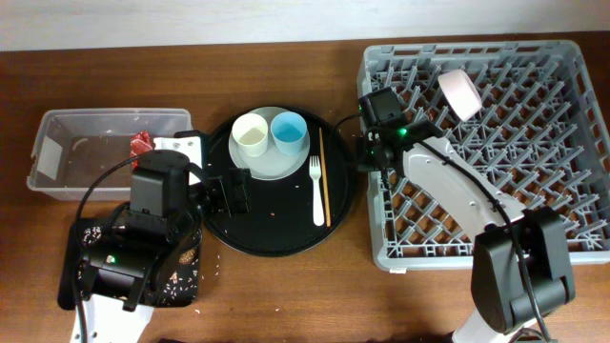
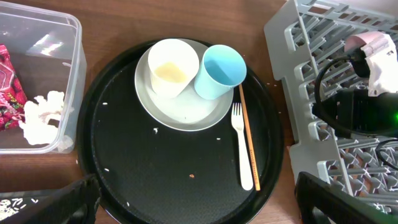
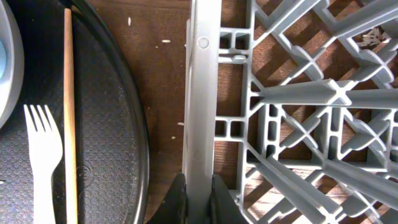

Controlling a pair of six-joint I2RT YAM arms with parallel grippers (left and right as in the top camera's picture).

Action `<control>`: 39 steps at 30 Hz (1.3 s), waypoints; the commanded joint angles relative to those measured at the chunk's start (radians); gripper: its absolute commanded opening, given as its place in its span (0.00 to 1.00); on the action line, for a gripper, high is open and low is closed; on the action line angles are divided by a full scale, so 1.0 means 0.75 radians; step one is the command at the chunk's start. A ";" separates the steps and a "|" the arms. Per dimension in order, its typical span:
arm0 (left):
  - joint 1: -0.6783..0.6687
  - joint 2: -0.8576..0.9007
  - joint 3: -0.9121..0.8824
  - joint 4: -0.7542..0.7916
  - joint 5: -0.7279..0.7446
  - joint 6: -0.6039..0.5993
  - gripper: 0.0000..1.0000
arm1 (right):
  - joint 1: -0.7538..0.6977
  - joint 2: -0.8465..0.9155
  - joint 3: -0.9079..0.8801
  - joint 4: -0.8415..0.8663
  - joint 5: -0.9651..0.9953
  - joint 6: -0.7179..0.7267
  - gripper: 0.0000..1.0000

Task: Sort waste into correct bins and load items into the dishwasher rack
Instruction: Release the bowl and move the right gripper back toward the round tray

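Overhead: the grey pegged rack (image 1: 534,143) holds a pinkish bowl (image 1: 459,92). The round black tray (image 1: 276,233) carries plate (image 1: 272,162), cream cup (image 1: 252,133), blue cup (image 1: 289,131), plastic fork (image 1: 316,191) and wooden chopstick (image 1: 324,176).
Left wrist: the left claw (image 2: 198,186) is spread wide and empty. The clear tub (image 2: 68,74) holds a crinkly wrapper (image 2: 9,81) and tissue (image 2: 40,115).
Right wrist: the right claw (image 3: 198,190) is clamped on the rack's smooth rim

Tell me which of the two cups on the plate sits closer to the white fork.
The light blue cup: it stands on the side of the plate toward the fork; the cream cup stands opposite.
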 commanded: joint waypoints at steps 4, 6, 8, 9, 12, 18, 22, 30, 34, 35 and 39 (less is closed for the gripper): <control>0.002 -0.010 0.016 0.002 -0.009 0.011 0.99 | 0.000 -0.010 0.014 0.022 0.001 -0.178 0.04; 0.002 -0.010 0.016 0.002 -0.009 0.011 0.99 | 0.000 -0.010 0.014 0.030 -0.009 -0.128 0.04; 0.002 -0.010 0.016 0.003 -0.009 0.011 0.99 | 0.000 -0.010 0.014 0.041 -0.012 -0.051 0.04; 0.002 -0.010 0.016 0.003 -0.009 0.011 0.99 | 0.000 -0.010 0.014 0.044 -0.031 -0.021 0.04; 0.002 -0.010 0.016 0.003 -0.010 0.011 0.99 | 0.000 -0.010 0.014 0.044 -0.033 0.029 0.04; 0.002 -0.010 0.016 0.003 -0.009 0.011 0.99 | 0.000 -0.010 0.014 0.036 -0.034 0.140 0.04; 0.002 -0.010 0.016 0.002 -0.009 0.011 0.99 | 0.000 -0.010 0.014 0.035 -0.029 0.157 0.04; 0.002 -0.010 0.016 0.002 -0.009 0.011 0.99 | 0.000 -0.010 0.015 0.056 -0.026 0.135 0.60; 0.002 -0.010 0.016 0.002 -0.009 0.011 0.99 | -0.002 -0.045 0.304 -0.099 0.010 -0.005 0.61; 0.002 -0.010 0.016 0.002 -0.009 0.011 0.99 | 0.002 -0.046 0.449 -0.219 -0.096 -0.005 0.61; 0.002 -0.010 0.016 0.002 -0.009 0.011 0.99 | 0.001 -0.045 0.502 -0.291 -0.305 -0.005 0.68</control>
